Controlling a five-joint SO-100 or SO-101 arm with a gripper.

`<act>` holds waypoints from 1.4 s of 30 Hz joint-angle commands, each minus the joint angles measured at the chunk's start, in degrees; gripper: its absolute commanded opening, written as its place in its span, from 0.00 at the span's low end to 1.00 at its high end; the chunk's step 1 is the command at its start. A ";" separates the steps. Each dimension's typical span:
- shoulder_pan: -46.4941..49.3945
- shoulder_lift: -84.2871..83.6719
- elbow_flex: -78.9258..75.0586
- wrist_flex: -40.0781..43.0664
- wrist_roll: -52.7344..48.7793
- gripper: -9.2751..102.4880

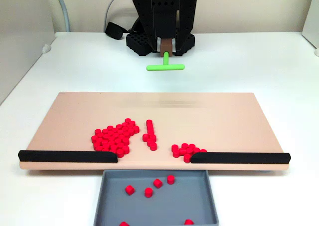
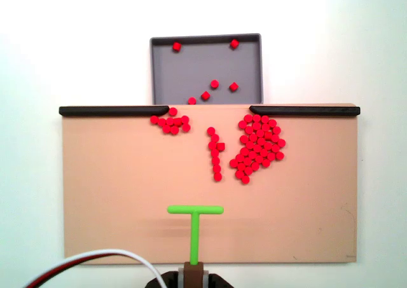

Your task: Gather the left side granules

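The granules are a small bunch of tiny red beads against the left black rail in a fixed view; in the other fixed view the granules lie by the right rail. My gripper is shut on the stem of a green T tool. The tool hangs raised over the board's near-arm part, well apart from the beads.
A much larger bunch of red beads and a short line of beads lie on the tan board. A grey tray with several beads sits past the gap between the rails.
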 commanded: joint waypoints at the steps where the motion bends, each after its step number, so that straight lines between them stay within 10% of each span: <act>1: -1.05 1.58 -1.23 -0.18 1.67 0.08; 30: -13.45 -28.56 -30.41 0.44 88.86 0.08; 42: -16.79 -31.99 -34.89 0.53 100.55 0.08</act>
